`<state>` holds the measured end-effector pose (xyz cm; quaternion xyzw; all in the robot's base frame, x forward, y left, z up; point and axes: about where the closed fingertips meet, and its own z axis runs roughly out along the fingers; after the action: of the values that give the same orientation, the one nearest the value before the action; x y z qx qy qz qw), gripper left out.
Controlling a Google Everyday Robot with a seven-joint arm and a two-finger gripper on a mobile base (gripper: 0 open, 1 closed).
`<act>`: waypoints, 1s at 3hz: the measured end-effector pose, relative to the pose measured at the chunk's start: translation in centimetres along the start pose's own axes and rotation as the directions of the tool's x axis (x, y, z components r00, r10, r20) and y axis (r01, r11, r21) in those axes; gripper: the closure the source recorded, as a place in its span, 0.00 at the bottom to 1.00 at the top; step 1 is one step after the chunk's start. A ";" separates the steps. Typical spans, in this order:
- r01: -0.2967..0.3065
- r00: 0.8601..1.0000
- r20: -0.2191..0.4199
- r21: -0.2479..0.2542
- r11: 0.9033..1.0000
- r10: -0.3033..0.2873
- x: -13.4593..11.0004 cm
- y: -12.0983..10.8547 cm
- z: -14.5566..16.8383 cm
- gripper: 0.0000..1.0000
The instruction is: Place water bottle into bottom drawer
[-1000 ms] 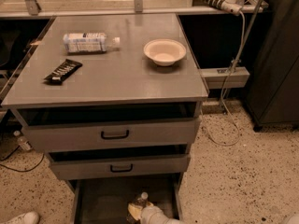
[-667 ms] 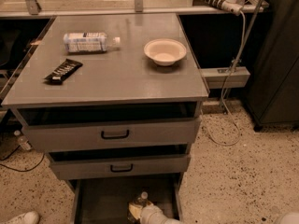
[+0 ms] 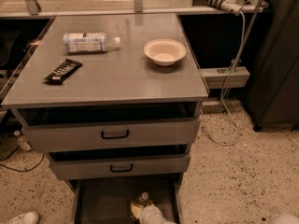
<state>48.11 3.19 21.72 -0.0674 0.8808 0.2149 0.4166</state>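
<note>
Down at the very bottom edge of the view sits the gripper, reaching into the open bottom drawer, with the pale arm trailing off just to its right. Right against the gripper, on its upper left side, is the water bottle, white cap pointing up and away, low inside the drawer near the right wall. Whether the gripper is clamped on the bottle or spread apart, I cannot tell; the two overlap and the contact is hidden. Straight above the gripper comes the middle drawer, a little ajar, and above that the top drawer, also ajar, each with a black handle. Higher still is the grey cabinet top: up and slightly right of the gripper stands a cream bowl; up and to the left lies a second bottle on its side, wrapped in a wide white-and-blue label; nearer, further left, lies a black snack bar. Far left of the gripper, level with it on the speckled floor, a white shoe pokes in.
</note>
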 end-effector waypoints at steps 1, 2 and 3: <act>0.009 1.000 0.015 0.034 0.999 -0.010 0.1 -0.6 0.3 1.00; 0.024 0.999 0.035 0.064 0.998 -0.026 -0.1 -1.0 0.6 1.00; 0.044 0.998 0.044 0.091 0.995 -0.048 0.0 -1.2 1.0 1.00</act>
<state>49.20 2.53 20.77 -0.0637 0.8779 0.1669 0.4443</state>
